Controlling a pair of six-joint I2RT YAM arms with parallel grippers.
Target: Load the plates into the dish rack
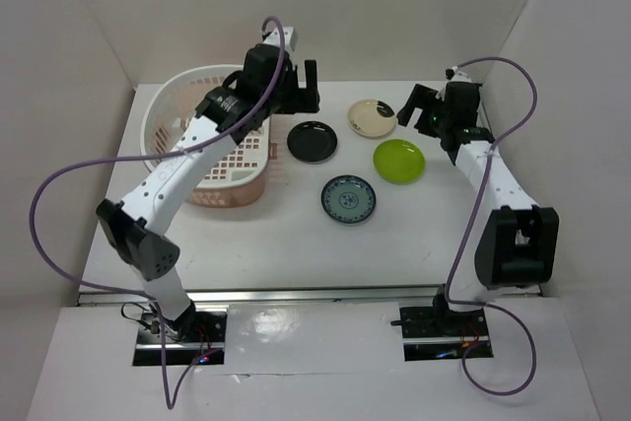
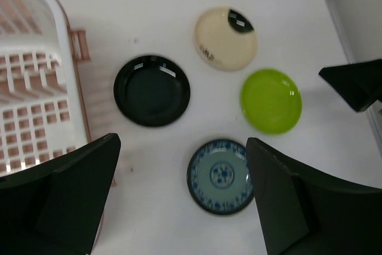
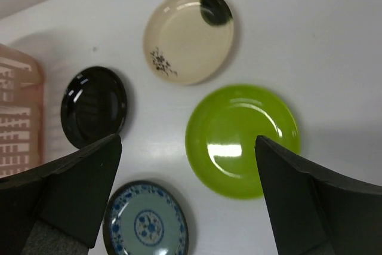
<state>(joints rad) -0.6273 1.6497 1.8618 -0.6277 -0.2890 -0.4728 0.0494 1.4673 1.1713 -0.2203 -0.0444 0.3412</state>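
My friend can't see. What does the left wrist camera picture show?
Four small plates lie apart on a white table: black, cream, green and blue-patterned. A white rack sits at the left edge, no plate in the part shown. The open left end effector frames the bottom.

From above, the left arm (image 1: 187, 160) covers much of the dish rack (image 1: 170, 110), hiding most of its floor. In the right wrist view the bottom edge cuts off the blue patterned plate (image 3: 146, 224), and the right hand (image 3: 186, 144) hides part of the green plate (image 3: 239, 135). The small marking on the cream plate (image 3: 191, 34) is too blurred to make out.
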